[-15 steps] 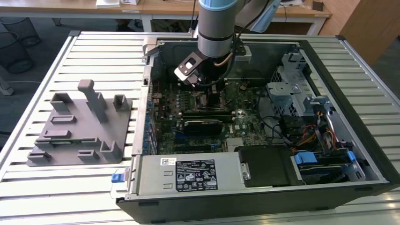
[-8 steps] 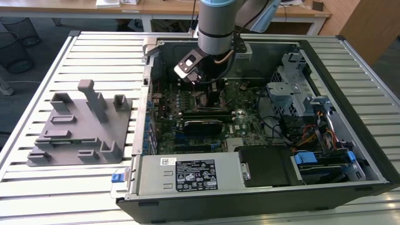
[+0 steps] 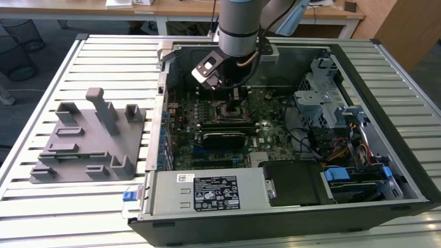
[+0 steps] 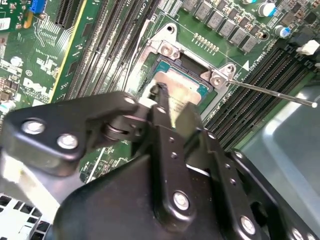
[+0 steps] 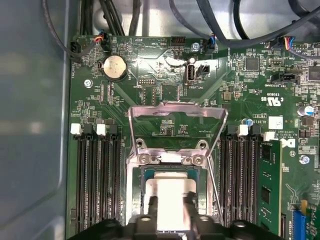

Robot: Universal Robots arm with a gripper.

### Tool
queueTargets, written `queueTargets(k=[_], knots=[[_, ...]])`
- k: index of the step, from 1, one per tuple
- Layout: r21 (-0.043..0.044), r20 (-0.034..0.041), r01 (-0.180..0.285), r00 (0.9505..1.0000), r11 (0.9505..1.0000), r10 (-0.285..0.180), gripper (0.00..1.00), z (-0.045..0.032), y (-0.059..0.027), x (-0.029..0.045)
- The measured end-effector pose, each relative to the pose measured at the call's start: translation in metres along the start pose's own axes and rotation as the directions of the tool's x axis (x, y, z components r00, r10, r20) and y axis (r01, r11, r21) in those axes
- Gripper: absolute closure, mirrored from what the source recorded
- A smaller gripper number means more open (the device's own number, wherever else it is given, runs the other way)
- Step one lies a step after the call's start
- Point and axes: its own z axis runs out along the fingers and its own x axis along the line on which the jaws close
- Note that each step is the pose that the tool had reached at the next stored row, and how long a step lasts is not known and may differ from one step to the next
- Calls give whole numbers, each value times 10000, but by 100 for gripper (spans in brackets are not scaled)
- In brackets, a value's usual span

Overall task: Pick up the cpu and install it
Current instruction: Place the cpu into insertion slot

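The cpu (image 5: 170,192), a silvery-white square, lies low in the open socket (image 5: 134,200) on the green motherboard (image 5: 165,85). My gripper (image 5: 171,206) reaches down into the open computer case (image 3: 386,129) and its two black fingers (image 5: 152,210) straddle the cpu at opposite edges, closing on it. In the second wrist view the cpu (image 4: 175,87) shows between the fingertips (image 4: 160,95), inside the socket frame (image 4: 167,50). The exterior view has the gripper (image 3: 231,109) over the board's middle. The metal load plate (image 5: 175,112) stands swung back.
A thin socket lever (image 4: 275,92) sticks out beside the socket. Memory slots (image 5: 95,180) flank it, one holding a module (image 5: 267,185). Cables (image 5: 240,25) run along the board's edge. A grey fixture with posts (image 3: 90,139) sits on the slatted table (image 3: 76,206) at the exterior view's left.
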Motion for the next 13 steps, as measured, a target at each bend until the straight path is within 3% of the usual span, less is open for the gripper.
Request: queueTargets(k=[5,13], knots=[[30,0,-1,10000,10000,1,88,-36,1,0],[54,-2,0,10000,10000,0,89,-73,1,0]])
